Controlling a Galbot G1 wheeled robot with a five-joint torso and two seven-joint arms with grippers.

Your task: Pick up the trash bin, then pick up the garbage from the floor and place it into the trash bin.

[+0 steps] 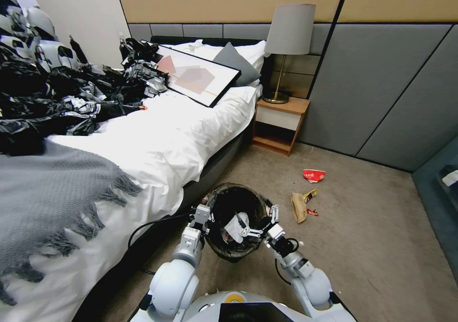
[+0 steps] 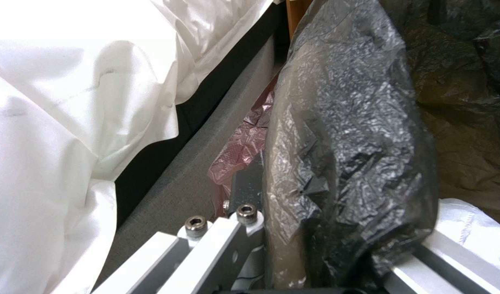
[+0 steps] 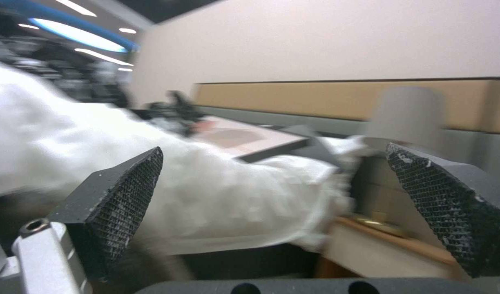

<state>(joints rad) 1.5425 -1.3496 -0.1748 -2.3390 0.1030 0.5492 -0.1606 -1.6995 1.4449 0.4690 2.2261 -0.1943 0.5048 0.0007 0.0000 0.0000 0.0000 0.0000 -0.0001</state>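
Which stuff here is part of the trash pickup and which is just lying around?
Job:
- round trash bin with black bag liner, held by left gripper
- white napkin inside it
- red-and-white crushed cup
- crumpled brown paper
- open right gripper

Lying about:
- framed picture on bed
- grey-shaded lamp
- grey fringed blanket

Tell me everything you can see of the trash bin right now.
The trash bin is small and round, lined with a crinkled black bag folded over its rim. It sits beside the bed, held by the left gripper, clamped on its rim. White paper lies inside. The open right gripper hovers at its opposite rim.
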